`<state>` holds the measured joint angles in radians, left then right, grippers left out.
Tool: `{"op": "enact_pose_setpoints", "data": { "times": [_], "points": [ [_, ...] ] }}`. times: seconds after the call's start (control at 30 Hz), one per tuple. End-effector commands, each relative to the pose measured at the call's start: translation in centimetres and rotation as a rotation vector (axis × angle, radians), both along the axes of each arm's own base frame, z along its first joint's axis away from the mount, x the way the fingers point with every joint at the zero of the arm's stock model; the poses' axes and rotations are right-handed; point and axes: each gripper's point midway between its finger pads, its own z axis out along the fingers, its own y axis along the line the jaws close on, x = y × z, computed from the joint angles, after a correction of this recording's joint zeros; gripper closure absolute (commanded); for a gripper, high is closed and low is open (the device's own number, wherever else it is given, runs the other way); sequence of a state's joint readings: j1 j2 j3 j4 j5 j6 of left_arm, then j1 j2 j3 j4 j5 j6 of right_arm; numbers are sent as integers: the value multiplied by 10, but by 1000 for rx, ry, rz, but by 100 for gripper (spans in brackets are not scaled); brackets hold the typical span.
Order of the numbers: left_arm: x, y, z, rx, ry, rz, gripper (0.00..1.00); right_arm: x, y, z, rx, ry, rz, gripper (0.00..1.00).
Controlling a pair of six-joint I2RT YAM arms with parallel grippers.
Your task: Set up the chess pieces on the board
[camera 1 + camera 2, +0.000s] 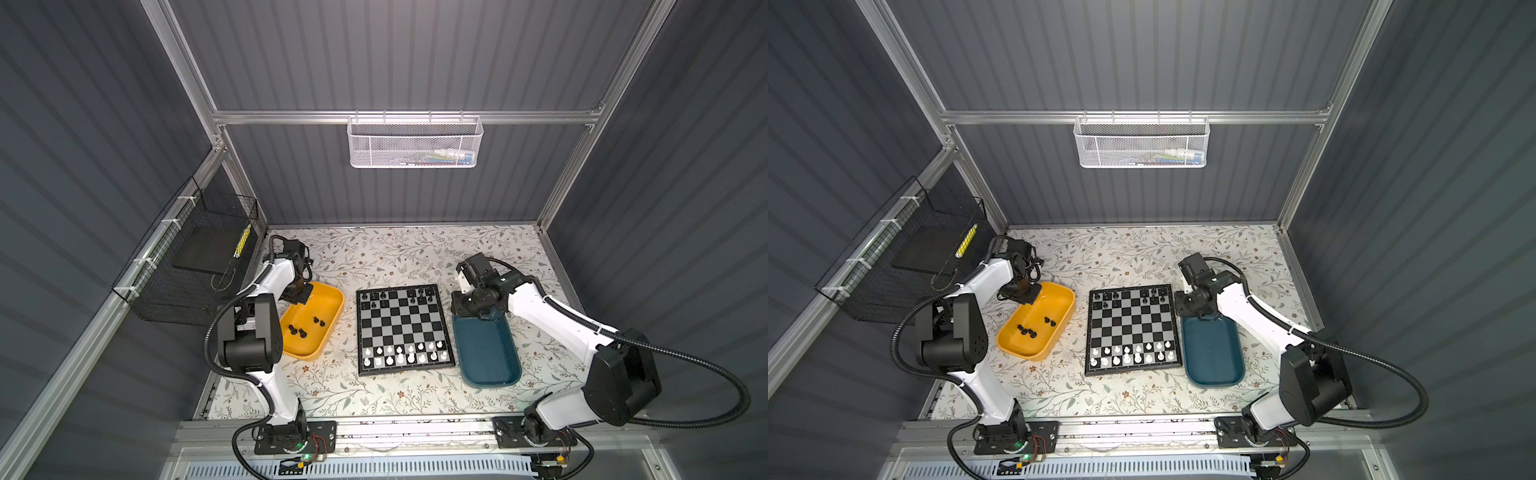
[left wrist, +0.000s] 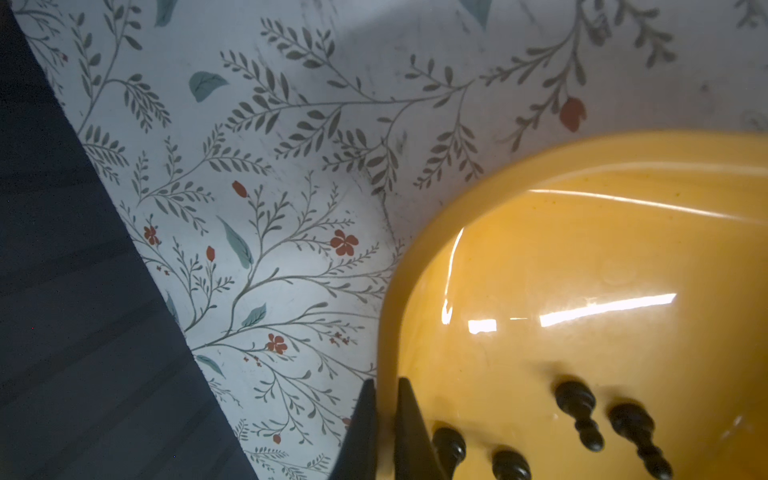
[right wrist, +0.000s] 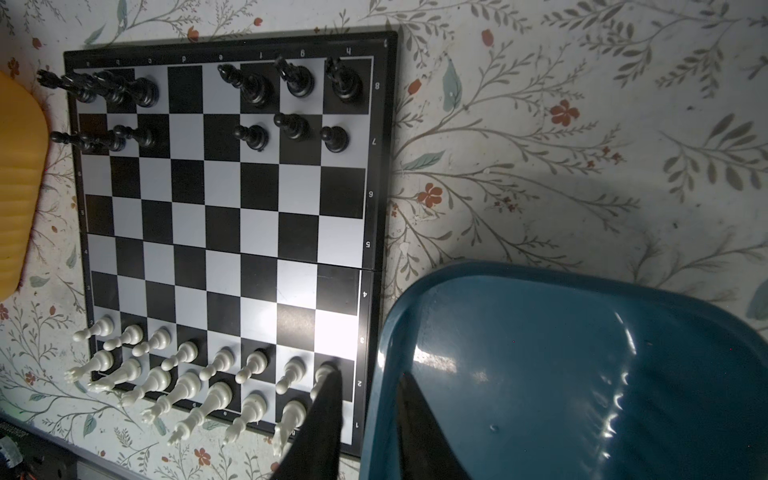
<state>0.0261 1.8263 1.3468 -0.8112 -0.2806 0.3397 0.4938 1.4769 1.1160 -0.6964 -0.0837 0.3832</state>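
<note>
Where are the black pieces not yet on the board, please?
In both top views the loose black pieces lie in the yellow tray, left of the board.

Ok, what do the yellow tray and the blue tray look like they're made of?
Yellow tray: probably moulded plastic, glossy; it shows sharp light streaks and a smooth rounded rim. Blue tray: seemingly the same, glossy plastic with bright glints across its bare floor. Glazed ceramic cannot be ruled out.

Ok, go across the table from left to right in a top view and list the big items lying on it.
Yellow oblong plastic tray → small square black-and-silver chessboard → teal oblong plastic tray.
</note>
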Motion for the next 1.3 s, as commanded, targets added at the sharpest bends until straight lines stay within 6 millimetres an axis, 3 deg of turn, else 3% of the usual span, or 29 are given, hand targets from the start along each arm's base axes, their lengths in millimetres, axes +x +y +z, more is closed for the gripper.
{"op": "enact_pose_setpoints", "data": {
  "times": [0.0,0.23,0.97,1.27],
  "points": [
    [-3,3,-9,-18,20,91,99,2,1,-2,7,2,11,73],
    [-10,3,-16,-36,47,147,100,2,1,-6,13,6,11,73],
    [-22,-5,-11,-93,38,207,100,6,-1,-14,25,13,12,73],
    [-20,-3,-2,-81,11,189,80,10,0,-10,36,-2,14,73]
  ]
}}
